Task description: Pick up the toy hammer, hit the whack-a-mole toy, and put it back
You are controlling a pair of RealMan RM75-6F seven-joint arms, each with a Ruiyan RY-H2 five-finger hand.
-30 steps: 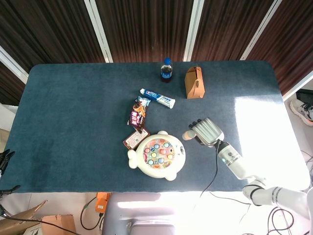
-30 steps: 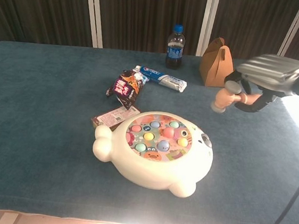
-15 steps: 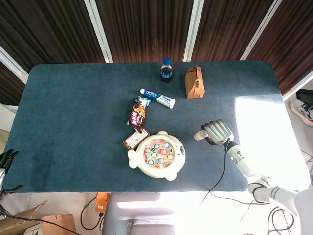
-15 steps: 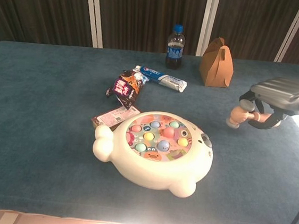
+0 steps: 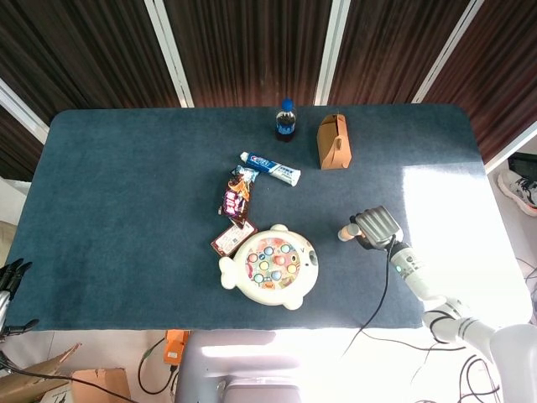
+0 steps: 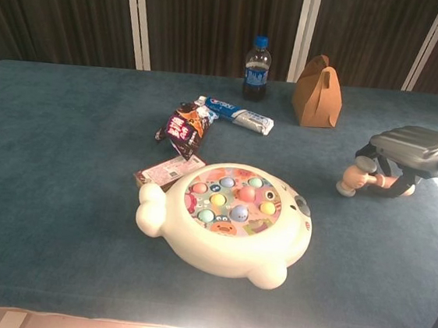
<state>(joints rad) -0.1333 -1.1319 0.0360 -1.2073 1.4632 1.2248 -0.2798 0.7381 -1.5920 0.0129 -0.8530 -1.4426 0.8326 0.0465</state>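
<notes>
The mole toy (image 6: 224, 226) sits at the near middle of the surface (image 6: 61, 179), in the same spot as before, its coloured pegs facing up. A flat packet (image 6: 168, 170) lies tucked against its far left edge, with a dark snack bag (image 6: 184, 127) just beyond that. To the right of the toy and well apart from it, the right hand (image 6: 402, 156) grips the hammer (image 6: 359, 177) by its handle, the fingers wrapped round it and the head pointing left toward the toy. Over the last second the hand has dropped and drawn away to the right: the hammer head, earlier raised above the surface, now sits low, at or just above the cloth; contact cannot be told. Farther back lie a toothpaste tube (image 6: 235, 114), then a brown carton (image 6: 318, 82) and a cola bottle (image 6: 256, 68) near the far edge. The left hand (image 5: 10, 281) shows only as dark fingertips at the head view's left edge, off the surface; its state cannot be told.
</notes>
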